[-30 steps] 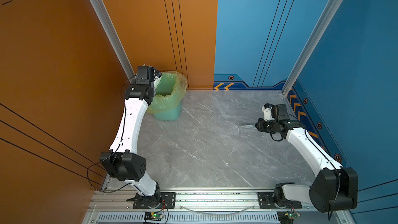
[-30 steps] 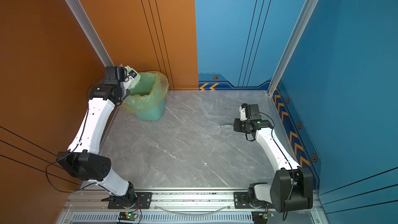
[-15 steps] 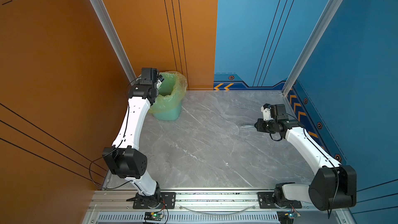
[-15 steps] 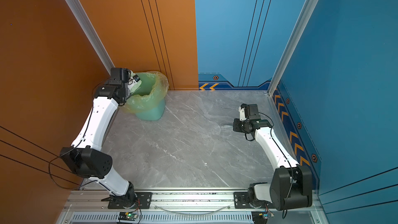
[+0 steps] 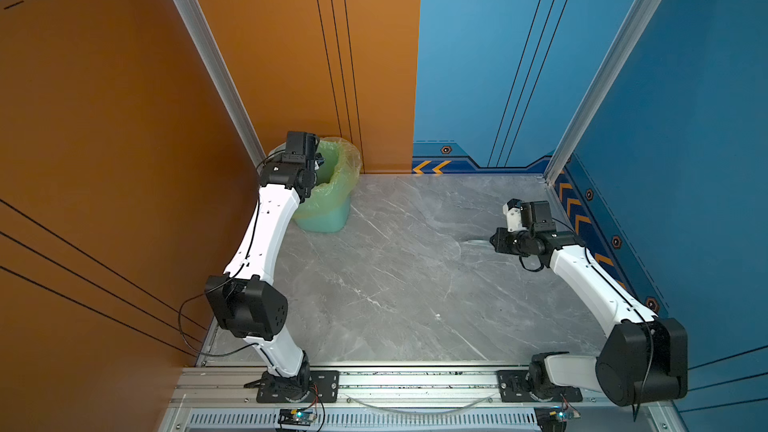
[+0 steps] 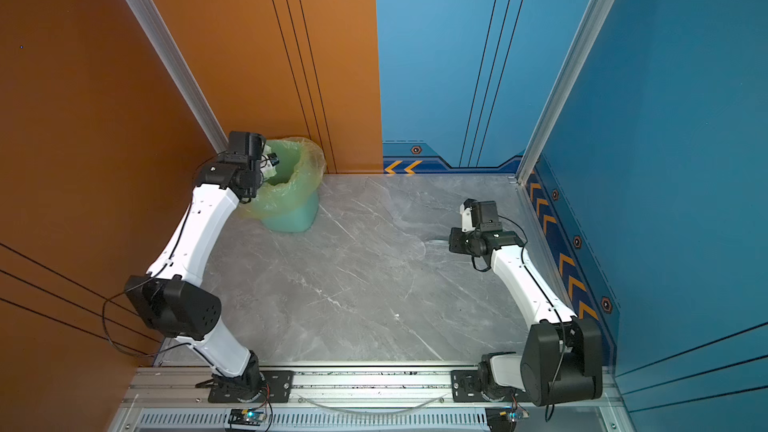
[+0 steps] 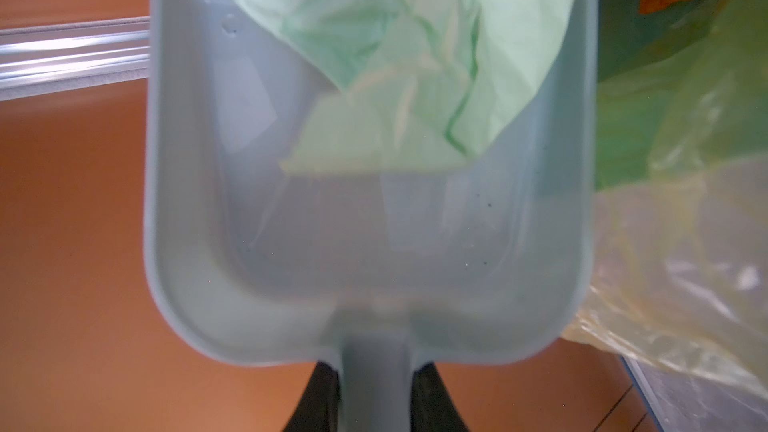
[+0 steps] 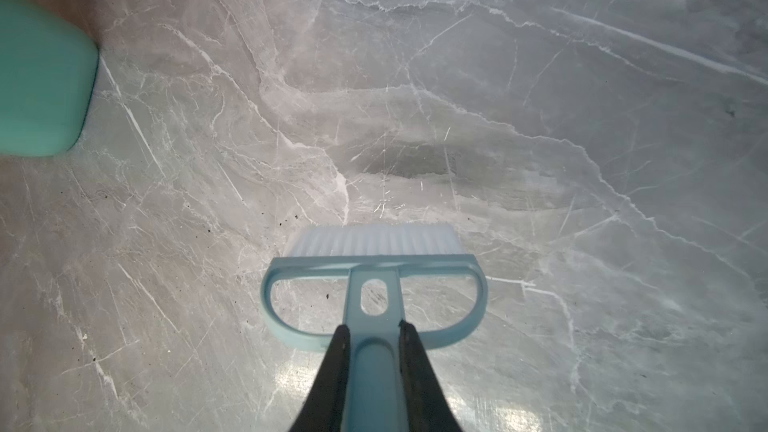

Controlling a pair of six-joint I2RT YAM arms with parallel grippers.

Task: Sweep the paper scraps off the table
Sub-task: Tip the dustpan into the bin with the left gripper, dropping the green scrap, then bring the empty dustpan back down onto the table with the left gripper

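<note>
Turned since a second ago, the left end effector [image 7: 374, 367] is still placed at the rim of the bin [image 5: 326, 218]; the right arm has hardly shifted. Of the paper scraps [image 7: 415, 56], one pale green crumpled piece is seen lying in the dustpan [image 7: 374, 259]. Others, red and orange, already lie inside the bin liner [image 7: 685, 222]. The dustpan's handle is clamped in the left end effector.

No scraps are seen on the table [image 5: 395, 284] in both top views, so the sweeping is judged done, with only the tipping-out left. The brush [image 8: 374, 261] is gripped by its handle in the right end effector [image 8: 374, 328], low over the table. Whether the bristles touch cannot be told.

The dustpan's front edge is cut off, the left wrist view is blurred, and the bin's inside is largely hidden in the top views.
</note>
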